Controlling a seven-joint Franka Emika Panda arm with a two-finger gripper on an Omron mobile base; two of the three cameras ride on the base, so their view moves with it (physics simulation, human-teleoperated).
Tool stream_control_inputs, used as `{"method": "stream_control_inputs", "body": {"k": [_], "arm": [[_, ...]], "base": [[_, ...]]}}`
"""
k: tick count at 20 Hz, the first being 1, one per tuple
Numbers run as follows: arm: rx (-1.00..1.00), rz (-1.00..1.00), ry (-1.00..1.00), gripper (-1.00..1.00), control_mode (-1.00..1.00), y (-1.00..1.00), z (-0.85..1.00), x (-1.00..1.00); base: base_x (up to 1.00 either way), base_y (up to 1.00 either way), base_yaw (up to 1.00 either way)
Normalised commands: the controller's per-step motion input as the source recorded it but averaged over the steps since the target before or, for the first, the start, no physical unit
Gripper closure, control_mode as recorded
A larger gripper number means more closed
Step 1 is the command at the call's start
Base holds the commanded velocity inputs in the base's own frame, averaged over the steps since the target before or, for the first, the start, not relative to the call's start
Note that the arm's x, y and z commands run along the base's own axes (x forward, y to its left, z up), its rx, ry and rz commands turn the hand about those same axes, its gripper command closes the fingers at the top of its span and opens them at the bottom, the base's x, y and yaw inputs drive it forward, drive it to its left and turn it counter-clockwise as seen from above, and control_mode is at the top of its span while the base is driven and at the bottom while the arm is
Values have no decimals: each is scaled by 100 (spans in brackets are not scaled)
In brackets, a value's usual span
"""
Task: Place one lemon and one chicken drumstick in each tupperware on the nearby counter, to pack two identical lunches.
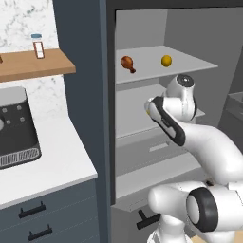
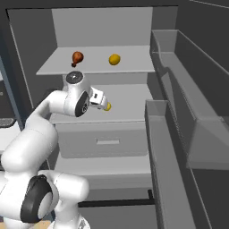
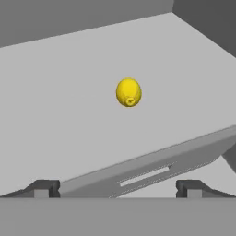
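Grey open fridge interior, several shelves. Upper shelf [image 2: 96, 67]: one chicken drumstick [image 2: 77, 57], brown, toward the left; one lemon [image 2: 114, 59] to its right, the two well apart. Same pair in the left base view, drumstick [image 1: 127, 63] and lemon [image 1: 166, 60].

Middle shelf [image 2: 129, 105]: a second lemon [image 3: 128, 92], lying alone on bare shelf in the hand view, ahead of the end effector and apart from it. From the right base view this lemon [image 2: 107, 107] peeks out just beside the hand.

End effector [image 3: 117, 189]: fingers spread wide, empty, one dark fingertip [image 3: 44, 189] at each lower side of the hand view. It is held level with the middle shelf, above a drawer front [image 3: 152, 170] with a slot handle.

White table [image 1: 52, 163] left of the fridge, over dark blue-grey cabinets with black handles. On it, a dark appliance [image 1: 16, 128]. Wooden wall shelf [image 1: 33, 64] above, bearing a small bottle [image 1: 38, 46].
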Motion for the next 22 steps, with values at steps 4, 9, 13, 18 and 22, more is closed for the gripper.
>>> {"method": "stream_control_inputs", "body": {"k": [4,9,13,18,22], "arm": [[-4,22,3,-100,-100,-12,-11,17],[-4,20,10,-100,-100,-10,-14,15],[-4,13,6,-100,-100,-2,-28,14],[-4,2,0,-100,-100,0,-18,33],[-2,0,0,-100,-100,0,-19,46]], "base": [[0,0,0],[0,0,0],[0,0,0],[0,0,0],[0,0,0]]}}
